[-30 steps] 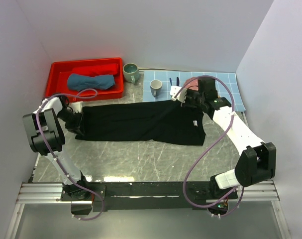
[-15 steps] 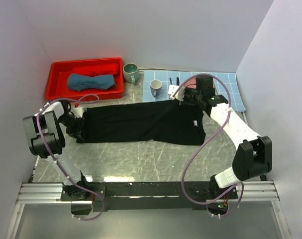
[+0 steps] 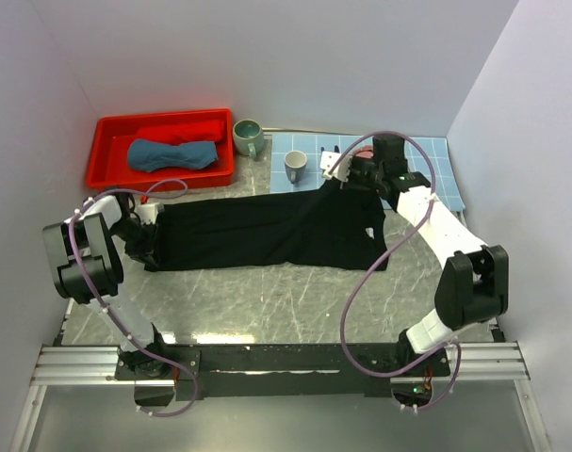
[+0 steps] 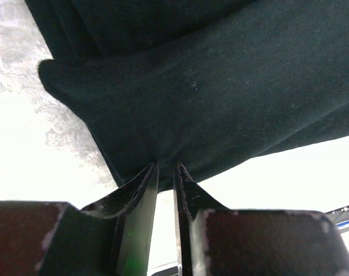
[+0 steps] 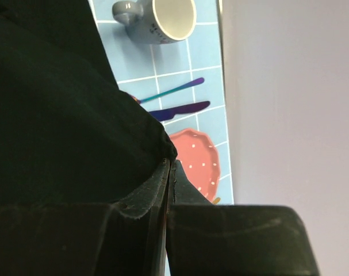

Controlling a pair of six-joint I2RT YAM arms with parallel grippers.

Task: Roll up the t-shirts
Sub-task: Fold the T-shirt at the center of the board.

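1. Top view: the black t-shirt (image 3: 276, 231) lies as a long flat band across the table (image 3: 267, 301). The left hand (image 3: 150, 243) is at its left end. The right hand (image 3: 333, 179) is at the far right corner, just beside the grey mug (image 3: 295, 167) and the edge of the blue-checked placemat (image 3: 427, 155). The slate-blue t-shirt (image 3: 172, 153) sits rolled up in the red tray (image 3: 163, 121), so I'd call that one done.
2. Left wrist view: the fingers (image 4: 141, 192) are nearly together, with the shirt's edge lying flat under the tips. It looks like it's slightly open over just a sliver of hem, with bare table on either side.
3. Right wrist view: this hand is clenched tight on a peak of black cloth lifted off the table. Beyond it the mug, some cutlery (image 5: 180, 109) and a pink plate (image 5: 194, 158) sit on the placemat.
4. What could go wrong, as I see it:
   - The left hand has no grip on the hem yet, so any tug along the shirt could pull it away, and that end would flop.
   - The right hand is right next to the mug, so a swing or some dragged cloth could tip it.
   - If the two ends don't move evenly, the roll comes out skewed and loose.
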